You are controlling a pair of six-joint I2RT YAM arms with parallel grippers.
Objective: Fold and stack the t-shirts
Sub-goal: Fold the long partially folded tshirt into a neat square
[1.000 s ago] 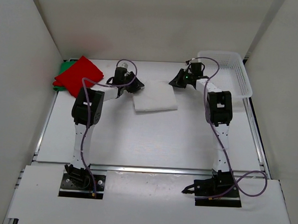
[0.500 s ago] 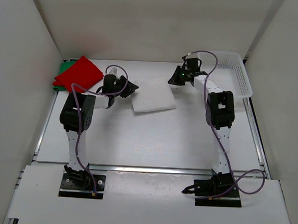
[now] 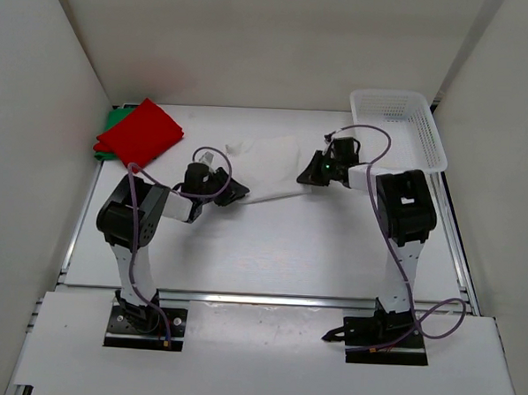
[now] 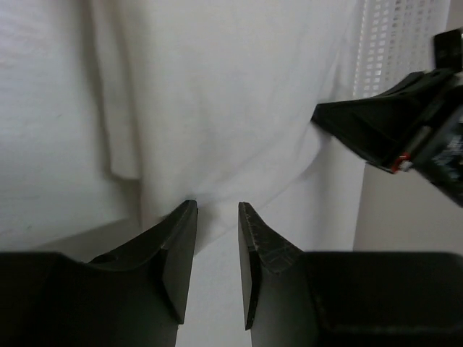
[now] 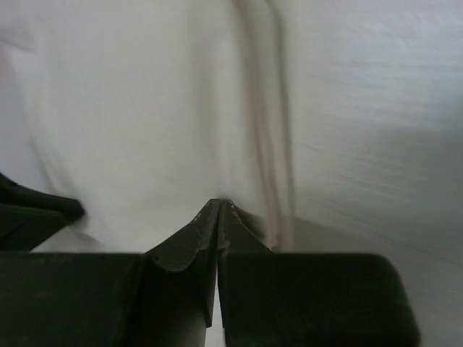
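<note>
The white t-shirt [image 3: 267,165] lies on the table between my two grippers near the table's middle back. My left gripper [image 3: 235,194] is part open at its near-left corner. In the left wrist view the jaws stand a narrow gap apart with the white cloth [image 4: 217,108] lying beyond the tips of the gripper [image 4: 217,211]. My right gripper [image 3: 308,176] is shut over the shirt's near-right corner, and in the right wrist view the cloth [image 5: 145,123] lies beneath the closed gripper [image 5: 218,204]. The folded red t-shirt [image 3: 140,130] lies on the green t-shirt [image 3: 114,116] at the back left.
A white plastic mesh basket [image 3: 401,125] stands at the back right, also seen in the left wrist view [image 4: 401,36]. White walls close in the table on the left, back and right.
Both grippers have moved over the white shirt toward the near side. The shirt is still a flat folded rectangle.
</note>
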